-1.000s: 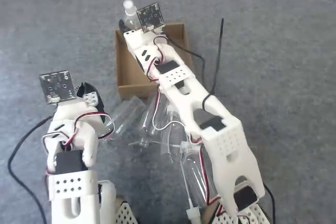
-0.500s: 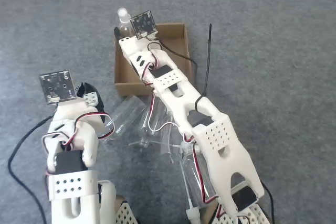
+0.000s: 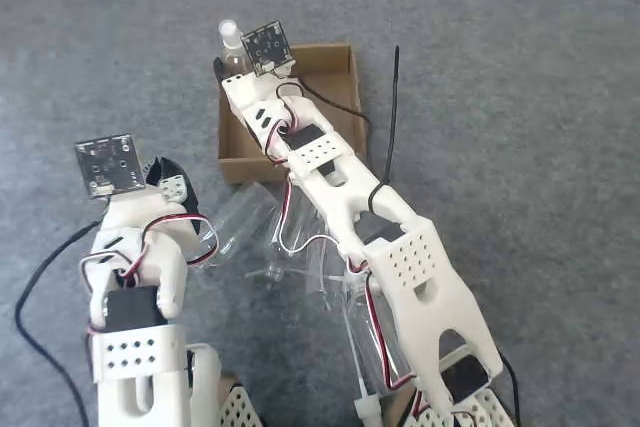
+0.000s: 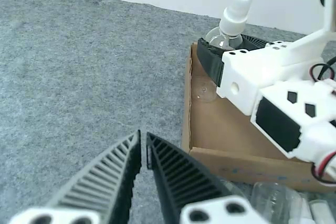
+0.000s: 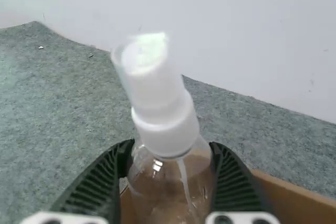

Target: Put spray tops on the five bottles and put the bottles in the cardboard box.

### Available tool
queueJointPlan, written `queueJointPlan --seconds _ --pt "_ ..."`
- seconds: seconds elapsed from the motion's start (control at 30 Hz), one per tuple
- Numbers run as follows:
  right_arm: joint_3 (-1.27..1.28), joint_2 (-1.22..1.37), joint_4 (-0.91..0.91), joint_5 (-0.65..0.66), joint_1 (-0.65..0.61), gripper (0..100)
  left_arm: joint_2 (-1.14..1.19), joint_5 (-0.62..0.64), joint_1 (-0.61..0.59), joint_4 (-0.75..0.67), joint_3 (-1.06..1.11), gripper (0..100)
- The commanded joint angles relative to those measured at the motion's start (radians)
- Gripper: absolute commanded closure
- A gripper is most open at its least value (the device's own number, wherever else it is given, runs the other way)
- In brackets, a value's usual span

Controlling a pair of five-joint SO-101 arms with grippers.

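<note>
My right gripper (image 3: pixel 229 59) is shut on a clear bottle (image 3: pixel 231 34) with a white spray top, held upright over the far left corner of the cardboard box (image 3: pixel 349 75). In the right wrist view the bottle (image 5: pixel 159 109) stands between the black fingers (image 5: pixel 107 174). The left wrist view shows the same bottle (image 4: pixel 232 18) in the right gripper (image 4: pixel 218 56) above the box (image 4: pixel 220 127). My left gripper (image 4: pixel 143 141) is shut and holds nothing, low over the carpet left of the box. Several clear bottles (image 3: pixel 243 211) lie in front of the box, partly under the right arm.
A loose spray top (image 3: pixel 269 272) lies among the bottles, and another bottle (image 3: pixel 375 332) lies near the right arm's base. A black cable (image 3: pixel 391 117) runs along the box's right side. Grey carpet is open to the left and right.
The right arm has come down a little with the bottle and shifted slightly left, still at the box's far left corner. The left arm has not moved.
</note>
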Motion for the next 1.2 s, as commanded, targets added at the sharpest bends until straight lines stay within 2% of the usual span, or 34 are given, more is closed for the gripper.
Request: queueJointPlan --seconds 0.0,0.13,0.43,0.57,0.73,0.97,1.17 --pt "-0.069 -0.028 0.010 -0.006 -0.010 85.7 -0.012 0.011 0.003 -0.029 -0.031 99" --pt "-0.066 -0.028 0.012 -0.006 -0.012 75.9 -0.012 0.011 0.005 -0.029 -0.031 99" --pt "-0.066 -0.035 0.013 -0.002 -0.012 75.3 -0.012 0.008 0.005 -0.031 -0.031 99" --pt "-0.071 -0.041 0.067 -0.003 -0.013 74.6 -0.012 0.006 0.005 -0.031 -0.031 99" --pt "-0.071 -0.041 0.081 -0.002 -0.024 64.9 -0.012 0.006 0.005 -0.031 -0.031 99" --pt "-0.061 -0.067 0.088 0.000 -0.021 65.7 -0.012 0.006 0.005 -0.031 -0.031 99" --pt "-0.052 -0.134 0.211 -0.006 -0.016 65.6 -0.012 0.006 0.005 -0.031 -0.031 99"
